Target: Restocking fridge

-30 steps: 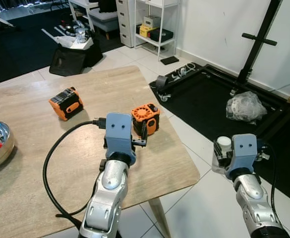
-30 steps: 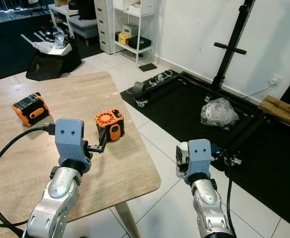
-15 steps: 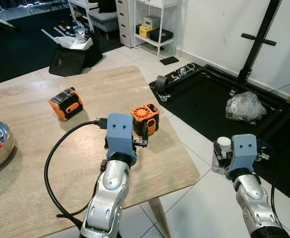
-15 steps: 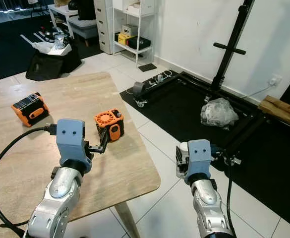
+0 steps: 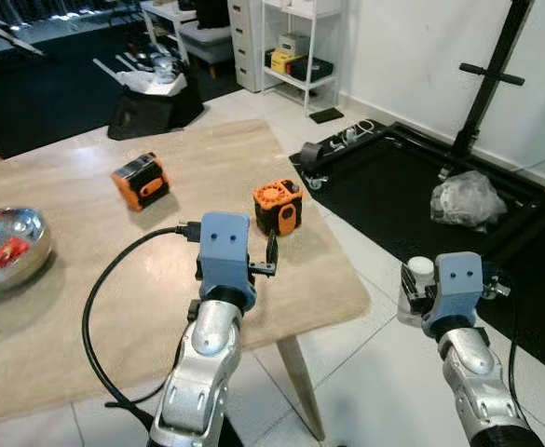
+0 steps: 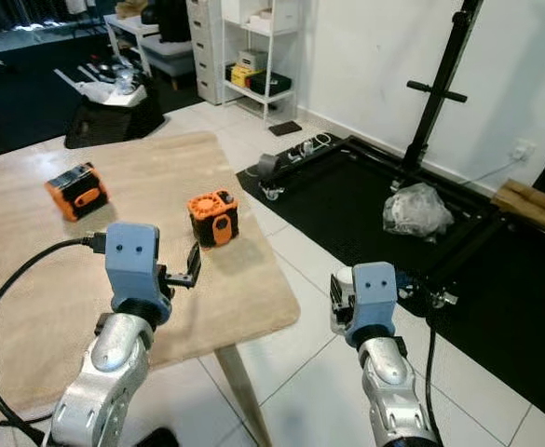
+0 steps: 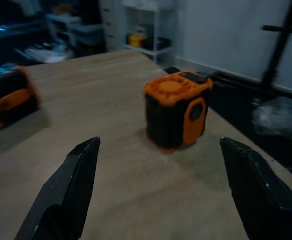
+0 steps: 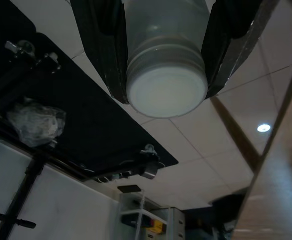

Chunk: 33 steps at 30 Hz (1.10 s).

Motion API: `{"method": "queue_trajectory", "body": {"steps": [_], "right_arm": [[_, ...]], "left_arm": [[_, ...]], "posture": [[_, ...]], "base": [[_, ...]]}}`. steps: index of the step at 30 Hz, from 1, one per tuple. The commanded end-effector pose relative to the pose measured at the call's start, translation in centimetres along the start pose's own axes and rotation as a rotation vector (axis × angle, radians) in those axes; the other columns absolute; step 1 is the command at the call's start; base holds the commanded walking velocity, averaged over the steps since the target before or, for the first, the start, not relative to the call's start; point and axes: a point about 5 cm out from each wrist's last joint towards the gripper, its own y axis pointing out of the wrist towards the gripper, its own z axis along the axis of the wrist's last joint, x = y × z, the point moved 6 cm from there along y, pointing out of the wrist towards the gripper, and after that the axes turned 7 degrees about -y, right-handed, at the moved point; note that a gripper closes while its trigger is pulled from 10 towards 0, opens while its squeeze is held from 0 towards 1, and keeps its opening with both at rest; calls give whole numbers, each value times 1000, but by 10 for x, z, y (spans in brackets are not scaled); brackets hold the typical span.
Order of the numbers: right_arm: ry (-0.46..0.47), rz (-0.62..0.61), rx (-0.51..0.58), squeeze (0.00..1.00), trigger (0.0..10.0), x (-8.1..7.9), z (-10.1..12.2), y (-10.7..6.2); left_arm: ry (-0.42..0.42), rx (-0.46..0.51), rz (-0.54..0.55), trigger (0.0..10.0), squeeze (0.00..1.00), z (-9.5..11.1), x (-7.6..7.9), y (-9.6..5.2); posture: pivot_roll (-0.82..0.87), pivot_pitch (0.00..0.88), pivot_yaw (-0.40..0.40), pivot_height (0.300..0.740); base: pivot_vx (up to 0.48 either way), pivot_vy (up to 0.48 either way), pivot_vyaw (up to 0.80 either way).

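My right gripper (image 8: pixel 165 50) is closed round a white bottle (image 8: pixel 166 75), w/ a black finger on each side of it. I see the bottle (image 5: pixel 420 269) held up over the tiled floor (image 5: pixel 365 372), off to the right of the bench (image 5: pixel 86 270) & apart from it. My left gripper (image 7: pixel 160 195) is open, fingers (image 7: pixel 71 190) spread wide w/ nothing between them. It hangs just over the wood bench top, near the right edge. An orange & black box (image 5: pixel 278 206) sits on the bench past the left gripper, not touching it. A 2nd orange & black box (image 5: pixel 141 181) lies further back on the bench. A shiny metal bowl (image 5: pixel 9 250) sits at the left side of the bench w/ sth red in it. A clear plastic bag (image 5: pixel 465 197) lies on the black mat (image 5: pixel 393 186) by the wall
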Motion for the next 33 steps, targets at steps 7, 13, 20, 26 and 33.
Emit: {"method": "queue_trajectory", "body": {"steps": [7, 13, 20, 26, 33], "right_arm": [[-11, 5, 33, 0, 10000, -1, 6, 1], [-12, 6, 34, 0, 10000, -2, 7, 1], [-15, 6, 35, 0, 10000, -2, 6, 1], [-16, 4, 34, 0, 10000, -1, 6, 1], [-16, 3, 35, 0, 10000, -2, 6, 1]], "left_arm": [[-5, -26, 3, 10000, 0, -7, 0, 0], [-6, -23, 3, 10000, 0, -6, 0, 1], [-4, -21, 3, 10000, 0, -6, 1, 2], [-3, -29, 11, 10000, 0, -8, 0, 3], [0, -35, 12, 10000, 0, -8, -1, 4]], "posture": [[-51, 65, -13, 740], [-51, 63, -12, 740], [-52, 62, -12, 740], [-52, 62, -12, 740], [-55, 63, -9, 740]], "base": [[-440, 0, 0], [-423, 0, 0], [-403, 0, 0], [-44, 0, 0], [0, 0, 0]]}}
